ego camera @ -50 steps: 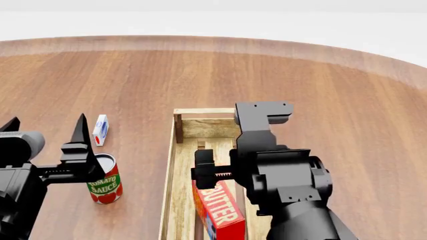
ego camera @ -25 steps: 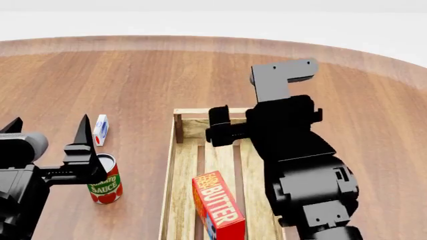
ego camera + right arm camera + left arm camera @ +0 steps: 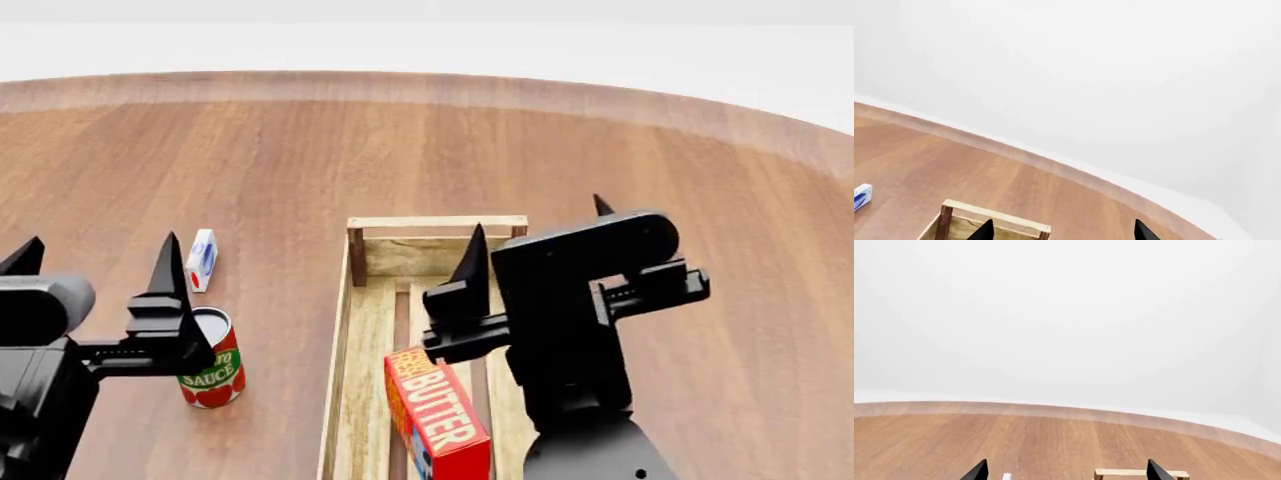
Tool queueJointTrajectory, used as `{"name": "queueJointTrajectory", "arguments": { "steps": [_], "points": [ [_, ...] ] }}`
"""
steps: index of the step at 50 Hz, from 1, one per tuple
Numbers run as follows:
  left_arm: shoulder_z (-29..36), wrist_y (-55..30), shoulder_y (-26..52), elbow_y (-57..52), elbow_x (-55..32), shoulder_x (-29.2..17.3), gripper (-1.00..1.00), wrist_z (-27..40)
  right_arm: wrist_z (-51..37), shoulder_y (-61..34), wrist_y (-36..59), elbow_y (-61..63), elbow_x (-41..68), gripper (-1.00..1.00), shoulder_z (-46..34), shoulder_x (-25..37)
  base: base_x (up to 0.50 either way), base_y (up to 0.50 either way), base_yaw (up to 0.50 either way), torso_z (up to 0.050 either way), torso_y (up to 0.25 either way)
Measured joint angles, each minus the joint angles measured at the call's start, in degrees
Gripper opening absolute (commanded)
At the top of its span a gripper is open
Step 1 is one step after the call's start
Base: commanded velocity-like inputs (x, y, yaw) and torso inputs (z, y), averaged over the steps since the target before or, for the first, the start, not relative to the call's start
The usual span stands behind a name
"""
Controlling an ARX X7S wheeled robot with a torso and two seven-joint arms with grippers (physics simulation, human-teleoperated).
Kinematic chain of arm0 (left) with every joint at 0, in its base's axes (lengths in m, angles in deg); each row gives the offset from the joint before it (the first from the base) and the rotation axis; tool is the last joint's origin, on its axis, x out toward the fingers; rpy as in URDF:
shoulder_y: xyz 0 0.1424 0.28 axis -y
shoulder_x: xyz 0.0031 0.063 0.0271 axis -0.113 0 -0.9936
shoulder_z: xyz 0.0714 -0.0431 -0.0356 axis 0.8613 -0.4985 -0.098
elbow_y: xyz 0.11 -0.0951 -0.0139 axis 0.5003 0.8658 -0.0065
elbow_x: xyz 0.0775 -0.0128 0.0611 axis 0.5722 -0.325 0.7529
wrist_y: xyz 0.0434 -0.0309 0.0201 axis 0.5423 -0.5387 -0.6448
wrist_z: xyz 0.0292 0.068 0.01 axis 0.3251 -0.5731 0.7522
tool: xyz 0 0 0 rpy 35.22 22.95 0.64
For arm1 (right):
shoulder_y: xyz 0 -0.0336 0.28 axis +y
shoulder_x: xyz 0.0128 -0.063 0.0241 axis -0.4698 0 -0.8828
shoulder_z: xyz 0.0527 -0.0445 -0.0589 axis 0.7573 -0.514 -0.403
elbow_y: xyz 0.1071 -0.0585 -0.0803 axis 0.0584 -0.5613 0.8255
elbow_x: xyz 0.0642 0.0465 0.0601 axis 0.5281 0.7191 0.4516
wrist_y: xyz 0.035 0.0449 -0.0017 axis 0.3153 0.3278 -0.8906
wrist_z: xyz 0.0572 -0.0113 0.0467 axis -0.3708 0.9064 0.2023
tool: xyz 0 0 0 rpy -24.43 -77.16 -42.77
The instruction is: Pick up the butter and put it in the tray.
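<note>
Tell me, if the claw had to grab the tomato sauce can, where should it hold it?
Probably around its round sides, coming down from above. The tomato sauce can stands upright on the table, with open space around it, so two fingers could close on opposite sides of the label. The left claw hangs open close by. The small carton sits apart behind it, out of the way.

Butter (image 3: 438,414): red-and-orange box, white "BUTTER" lettering, lying on the slats inside the tray, near end, no gripper touching it. Tray (image 3: 344,340): long pale wooden crate, low walls, darker corner posts, flat on the wooden table
</note>
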Motion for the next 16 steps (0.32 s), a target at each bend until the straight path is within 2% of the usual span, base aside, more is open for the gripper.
{"name": "queueJointTrajectory", "arguments": {
  "steps": [16],
  "points": [
    [0.25, 0.21, -0.6, -1.86, -0.23, -0.26, 1.0, 0.63, -6.99, 4.54, 0.15, 11.37, -8.06, 1.0, -3.59, 3.51, 0.0, 0.0, 0.0, 0.0, 0.0]
  ]
}}
